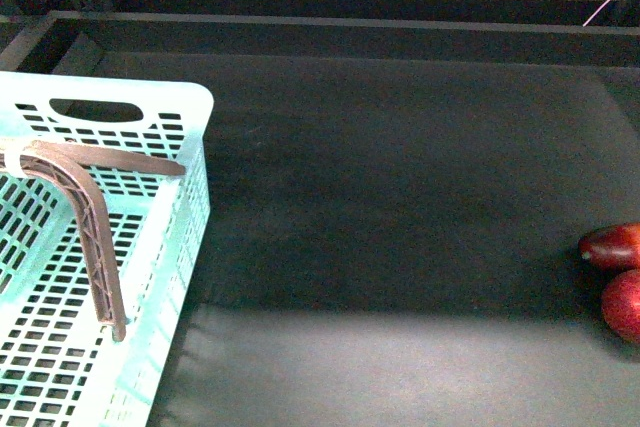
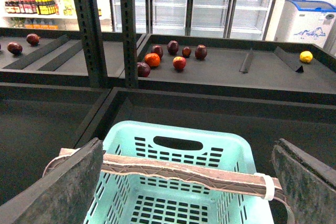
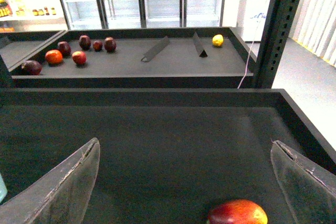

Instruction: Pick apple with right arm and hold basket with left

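Observation:
The mint-green basket (image 1: 90, 277) stands at the left, its grey-brown handle (image 1: 95, 237) folded over the inside. In the left wrist view my left gripper (image 2: 191, 182) is open above the basket (image 2: 173, 129), and the handle (image 2: 184, 174) runs across between its fingers (image 2: 68, 187). The bright red apple (image 1: 623, 305) lies at the right edge, next to a darker maroon fruit (image 1: 610, 245). My right gripper (image 3: 189, 182) is open and empty. A red fruit with a yellow patch (image 3: 237, 213) lies low between its fingers; I cannot tell which of the two it is.
The dark mat (image 1: 400, 197) spreads between the basket and the fruit, with a raised dark rim (image 1: 330, 32) at the back. Beyond it a farther shelf holds several fruits (image 2: 173, 56), two dividers (image 3: 155, 50) and a yellow lemon (image 3: 217, 40).

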